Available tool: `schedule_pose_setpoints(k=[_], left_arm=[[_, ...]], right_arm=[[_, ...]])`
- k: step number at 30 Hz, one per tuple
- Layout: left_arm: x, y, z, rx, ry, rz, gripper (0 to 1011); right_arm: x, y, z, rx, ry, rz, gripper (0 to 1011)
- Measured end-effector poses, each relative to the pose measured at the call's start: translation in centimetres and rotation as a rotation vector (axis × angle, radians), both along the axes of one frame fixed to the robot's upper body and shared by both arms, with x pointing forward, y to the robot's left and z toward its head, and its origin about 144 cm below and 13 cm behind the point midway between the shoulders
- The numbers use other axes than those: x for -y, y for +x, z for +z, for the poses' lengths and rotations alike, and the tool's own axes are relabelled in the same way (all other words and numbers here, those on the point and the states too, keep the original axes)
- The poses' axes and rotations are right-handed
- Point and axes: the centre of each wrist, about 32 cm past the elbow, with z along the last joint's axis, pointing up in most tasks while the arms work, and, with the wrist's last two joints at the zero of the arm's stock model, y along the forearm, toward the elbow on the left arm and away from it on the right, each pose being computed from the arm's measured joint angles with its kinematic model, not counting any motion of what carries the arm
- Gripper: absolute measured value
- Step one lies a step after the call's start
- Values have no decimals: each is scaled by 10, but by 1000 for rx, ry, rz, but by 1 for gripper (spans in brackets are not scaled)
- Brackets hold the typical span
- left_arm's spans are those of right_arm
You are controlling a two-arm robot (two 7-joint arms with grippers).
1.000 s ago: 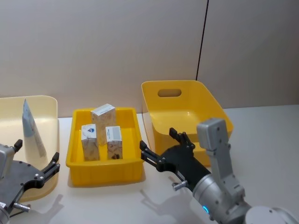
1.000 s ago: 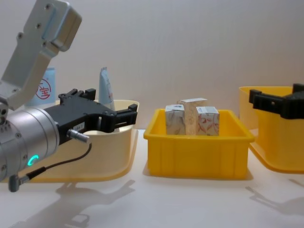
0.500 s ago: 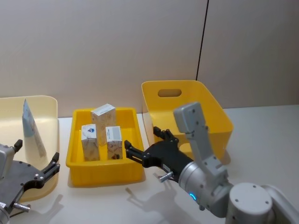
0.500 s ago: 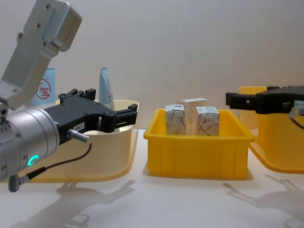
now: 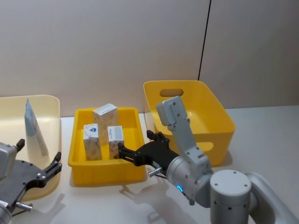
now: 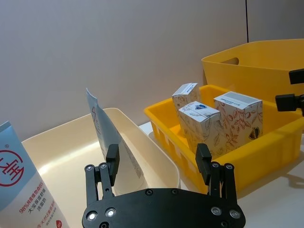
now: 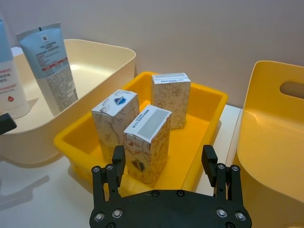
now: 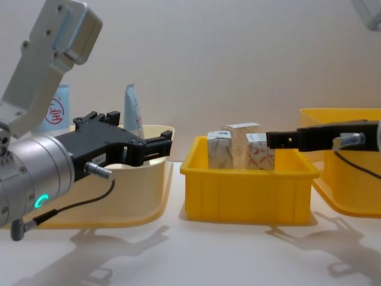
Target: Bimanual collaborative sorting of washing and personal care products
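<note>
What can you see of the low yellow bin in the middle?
The bin is a low, rectangular tub of glossy yellow plastic with a rolled rim, sitting flat on the white table between a cream tray and a taller yellow basket. Three cartons stand upright inside. The open right gripper hovers over its right front corner.

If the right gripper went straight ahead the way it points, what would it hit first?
Probably the nearest carton in the shallow yellow bin, lined up between the right gripper's open jaws; depth unclear.
</note>
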Motion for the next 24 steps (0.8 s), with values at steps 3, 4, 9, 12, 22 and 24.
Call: schedule_pose_setpoints(k=[3,4,9,12,22,24], left_arm=[[0,0,0,0,0,0,1002],[0,0,0,0,0,0,1002],[0,0,0,0,0,0,1002],[0,0,0,0,0,0,1002],[0,0,0,0,0,0,1002],[0,0,0,0,0,0,1002]], right_arm=[[-3,4,0,-7,0,-9,1001],[-5,6,0,-12,2,-15,1001],[-12,13,-2,-24,5,-25,1001],[-17,17,-2,-29,10,-26,1001],[-31,27,-7,-53,22,-21,1001],[-33,29,-9,-58,23,-21,1001]])
